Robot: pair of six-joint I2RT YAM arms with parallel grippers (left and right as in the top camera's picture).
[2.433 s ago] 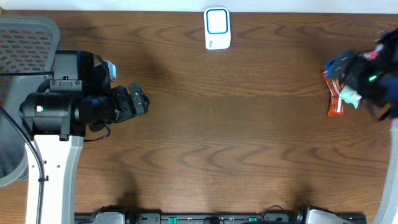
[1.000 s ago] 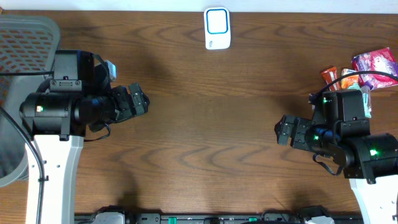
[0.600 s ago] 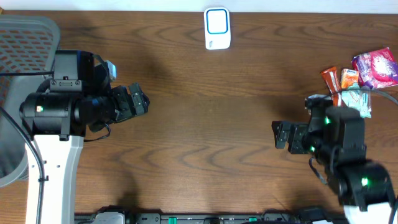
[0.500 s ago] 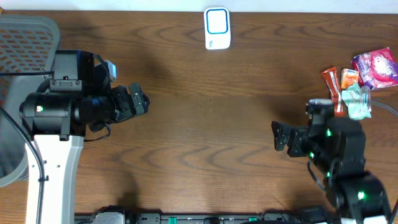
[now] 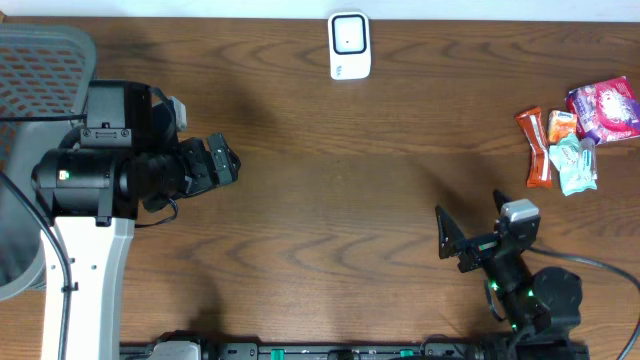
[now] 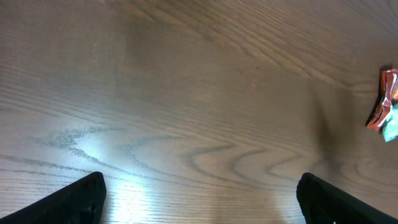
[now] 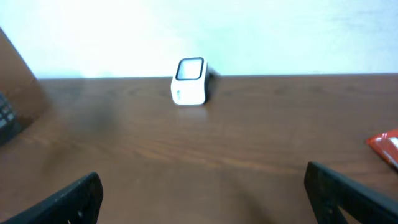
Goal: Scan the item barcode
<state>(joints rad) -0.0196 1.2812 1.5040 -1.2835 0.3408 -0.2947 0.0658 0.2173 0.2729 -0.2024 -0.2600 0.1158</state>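
1. Overhead: the left tool (image 5: 222, 165) and the right tool (image 5: 444, 236) both stand spread wide, pinching nothing. The snack packets (image 5: 575, 135) lie clustered on the counter (image 5: 330, 200), ahead and to the right of the right tool and only a short way from it. The orange bar (image 5: 537, 148) is the nearest to it. The scanner (image 5: 349, 45) stands far ahead of both tools
2. Left wrist: the left tool (image 6: 200, 180) is spread over bare counter. The orange bar (image 6: 387, 102) shows far ahead at its right, with a teal packet (image 6: 392, 127) just beside it
3. Right wrist: the right tool (image 7: 202, 177) is spread and empty. The scanner (image 7: 189, 81) is ahead, slightly left of its midline, and one end of the orange bar (image 7: 387, 144) shows at its right
4. Handling, as a judgement: the bar looks light, thin and foil-wrapped, so it is probably slick, crinkly and easily crushed. A gentle pinch across its narrow width near the middle should hold it. I cannot tell where its barcode sits
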